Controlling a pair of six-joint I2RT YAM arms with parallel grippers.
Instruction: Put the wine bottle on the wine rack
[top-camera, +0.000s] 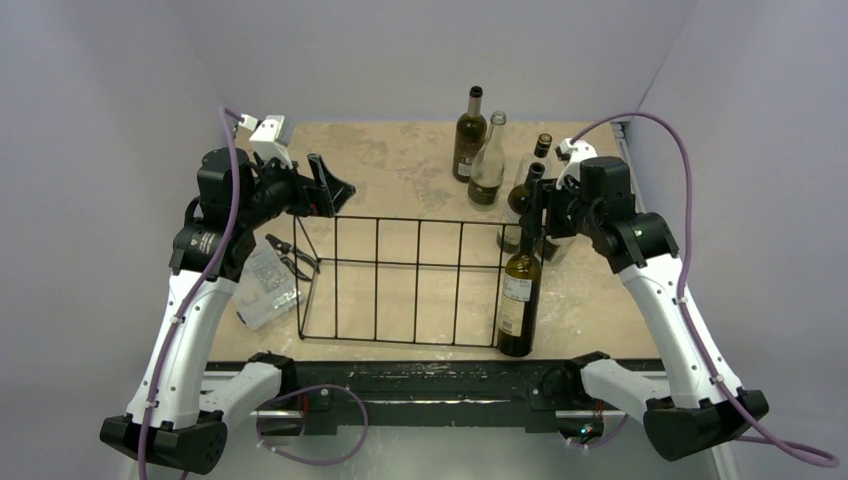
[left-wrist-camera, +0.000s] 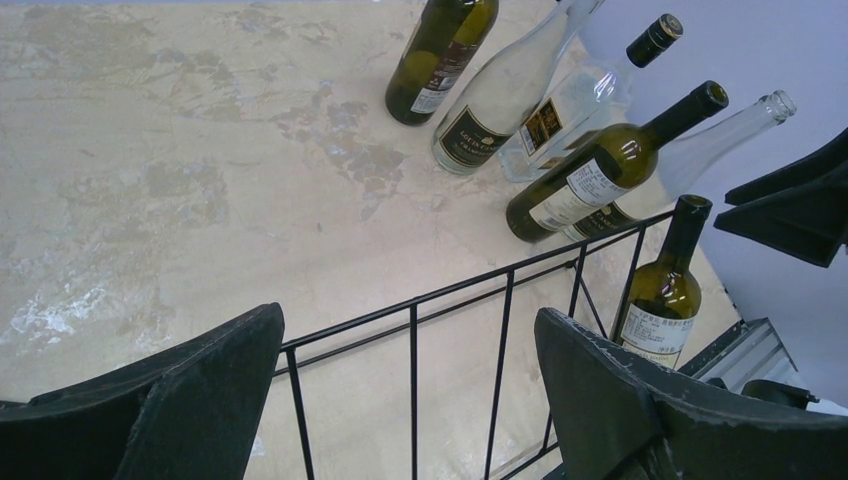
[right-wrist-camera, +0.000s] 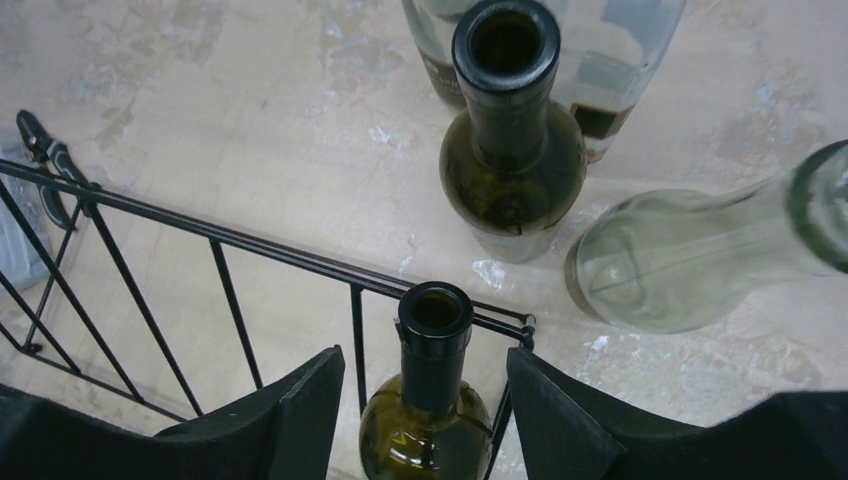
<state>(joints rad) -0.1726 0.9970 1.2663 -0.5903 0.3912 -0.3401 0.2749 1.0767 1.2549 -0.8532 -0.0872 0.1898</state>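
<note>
A green wine bottle (top-camera: 519, 300) stands upright at the three o'clock end of the black wire wine rack (top-camera: 400, 265). The right gripper (right-wrist-camera: 425, 370) flanks its neck with fingers apart. The left gripper (left-wrist-camera: 408, 318) hangs spread wide at nine o'clock.

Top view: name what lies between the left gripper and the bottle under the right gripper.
Only the wine rack, its wire bays empty, from the left gripper to the wine bottle; the top view shows it.
</note>
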